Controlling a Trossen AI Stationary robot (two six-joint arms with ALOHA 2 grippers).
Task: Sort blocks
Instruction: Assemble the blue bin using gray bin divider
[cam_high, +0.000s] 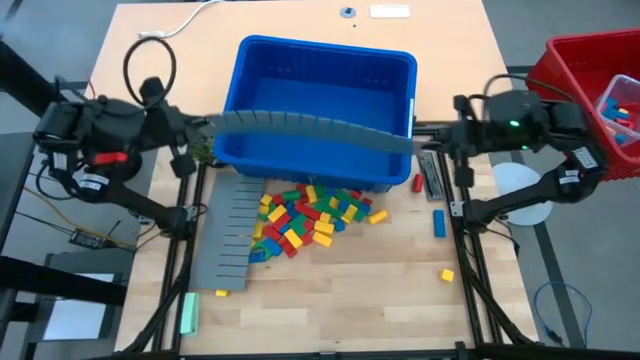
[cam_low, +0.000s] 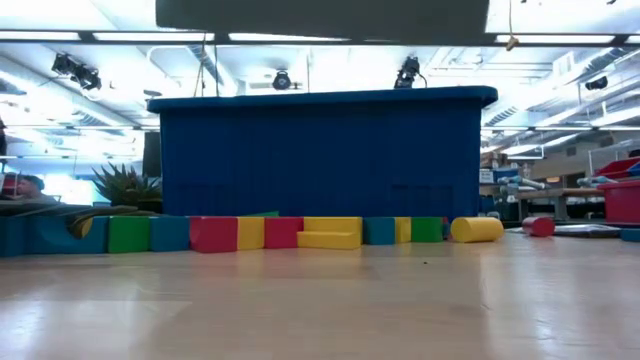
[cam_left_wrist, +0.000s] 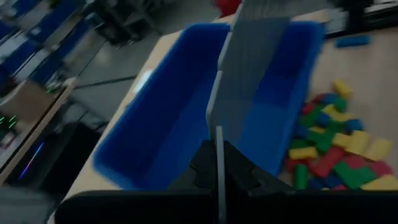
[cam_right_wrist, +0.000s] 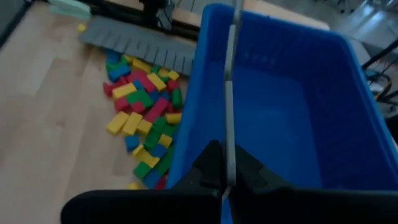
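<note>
Apparently left gripper (cam_left_wrist: 219, 163) and right gripper (cam_right_wrist: 229, 169) each pinched one end of grey panel (cam_high: 310, 128), long axis spanning between jaws; blocks (cam_high: 305, 218) lay below, in front of blue bin (cam_high: 322, 62).

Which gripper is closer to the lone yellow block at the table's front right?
Right. The right gripper holds the grey panel's end well behind the yellow block; the left gripper sits far across.

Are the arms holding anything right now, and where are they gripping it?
Yes. The left gripper and right gripper each pinch one end of a long grey ridged panel, held edge-up across the blue bin.
</note>
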